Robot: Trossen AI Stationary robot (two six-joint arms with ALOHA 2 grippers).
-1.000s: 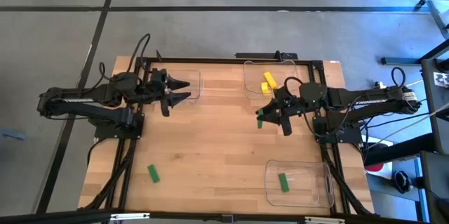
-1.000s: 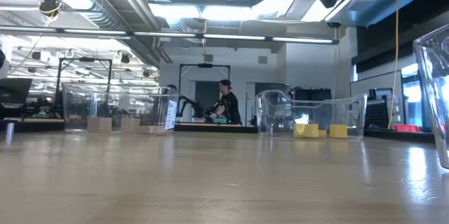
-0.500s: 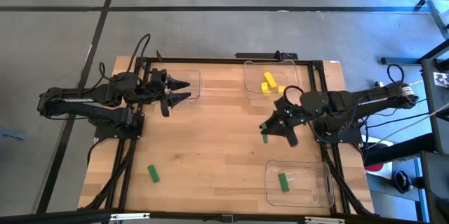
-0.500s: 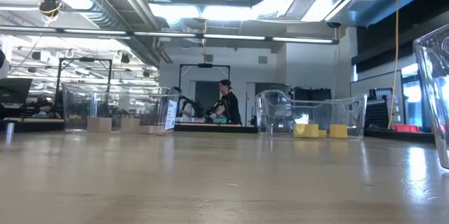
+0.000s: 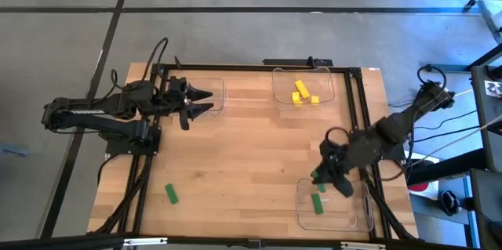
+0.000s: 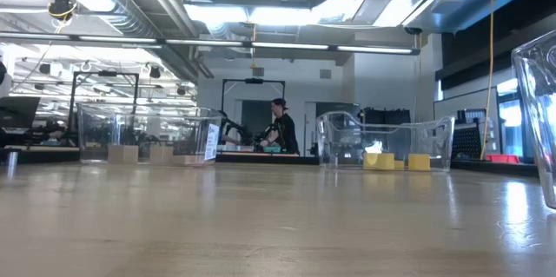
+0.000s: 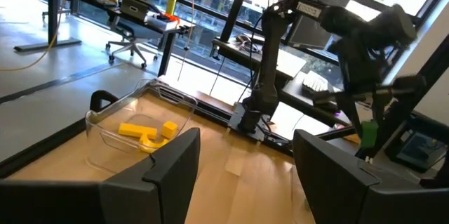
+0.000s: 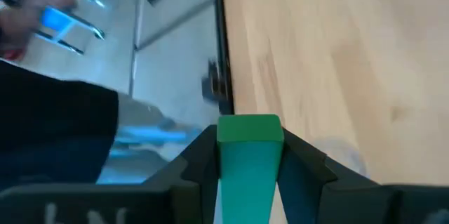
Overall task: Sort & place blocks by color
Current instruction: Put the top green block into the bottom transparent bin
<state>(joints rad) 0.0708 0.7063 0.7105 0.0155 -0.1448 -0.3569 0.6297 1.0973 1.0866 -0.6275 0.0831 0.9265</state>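
My right gripper is shut on a green block and hovers over the far edge of the near-right clear tray, which holds another green block. A third green block lies flat on the table at the near left. Yellow blocks lie in the far clear tray. My left gripper stands open and level at the far left, holding nothing. My right gripper pinches the green block's two long sides between its two fingers, which lie across the block. The block's end sticks out from between the fingers. The fingers slant down toward the table's left side, and the block is lifted clear of the table.
Another clear tray with tan blocks stands at the far left under my left gripper. Bare wood lies across the table's middle. A person stands far off in the room beyond the table.
My right gripper has swung from beside the far tray toward the table's near edge with the green block, turning and tipping downward, and now hangs over the near-right tray. It has stayed shut on the block.
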